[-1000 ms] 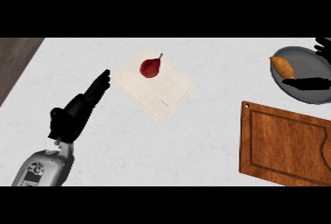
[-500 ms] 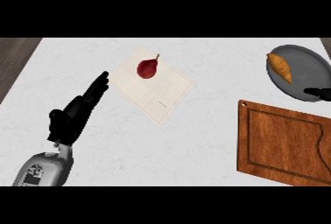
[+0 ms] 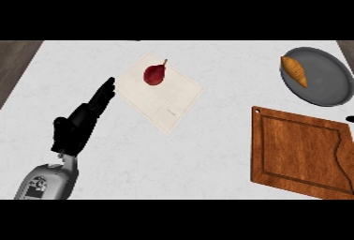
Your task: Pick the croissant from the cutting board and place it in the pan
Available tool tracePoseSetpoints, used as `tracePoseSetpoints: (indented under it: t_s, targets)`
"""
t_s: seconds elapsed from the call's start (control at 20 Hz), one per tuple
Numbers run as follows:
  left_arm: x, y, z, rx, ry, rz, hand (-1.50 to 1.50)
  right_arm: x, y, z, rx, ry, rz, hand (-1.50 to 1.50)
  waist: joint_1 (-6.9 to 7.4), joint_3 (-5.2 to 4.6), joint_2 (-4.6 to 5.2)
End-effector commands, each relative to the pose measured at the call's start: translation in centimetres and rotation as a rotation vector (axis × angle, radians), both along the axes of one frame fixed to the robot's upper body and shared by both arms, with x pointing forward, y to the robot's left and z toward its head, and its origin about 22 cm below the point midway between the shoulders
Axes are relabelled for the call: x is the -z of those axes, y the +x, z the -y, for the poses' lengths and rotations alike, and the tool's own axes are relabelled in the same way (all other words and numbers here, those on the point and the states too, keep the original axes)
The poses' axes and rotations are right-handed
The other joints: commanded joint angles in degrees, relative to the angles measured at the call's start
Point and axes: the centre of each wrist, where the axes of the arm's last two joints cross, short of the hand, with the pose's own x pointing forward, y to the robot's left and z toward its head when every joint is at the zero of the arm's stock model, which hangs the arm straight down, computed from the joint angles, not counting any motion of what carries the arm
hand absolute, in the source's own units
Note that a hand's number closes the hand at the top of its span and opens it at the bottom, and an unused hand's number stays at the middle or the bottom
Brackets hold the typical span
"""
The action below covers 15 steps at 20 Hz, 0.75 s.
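Observation:
The orange-brown croissant [image 3: 294,71] lies in the left part of the grey pan [image 3: 326,86] at the far right of the counter. The wooden cutting board [image 3: 304,152] sits just in front of the pan with nothing on it. My left hand [image 3: 79,124] rests open at the left, fingers straight and pointing up and to the right, far from both. Only a dark sliver of my right hand [image 3: 350,118] shows at the right edge, between pan and board.
A white sheet [image 3: 166,101] lies tilted in the middle of the counter with a dark red pear [image 3: 154,75] on its far corner. The counter's left edge runs past a dark floor strip [image 3: 14,65].
My right hand, which lay over the pan's near side one second ago, has pulled back to the right and almost out of view. The croissant stays in the pan. The left hand has not moved.

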Motion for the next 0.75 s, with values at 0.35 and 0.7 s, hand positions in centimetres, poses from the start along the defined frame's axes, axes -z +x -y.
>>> tracePoseSetpoints:
  t_s: [0.35,0.7]
  targets:
    - [0.6,0.3,-0.5,-0.029,0.003,-0.014,0.0,3.6,-4.7,1.5,-0.095,0.042,0.056,-1.5,-1.32,-0.04,-0.56]
    - [0.9,-0.5,-0.7,-0.022,-0.011,-0.003,0.0,3.6,-5.3,2.0,-0.038,0.019,0.055,-1.5,-0.67,-0.07,-0.65]
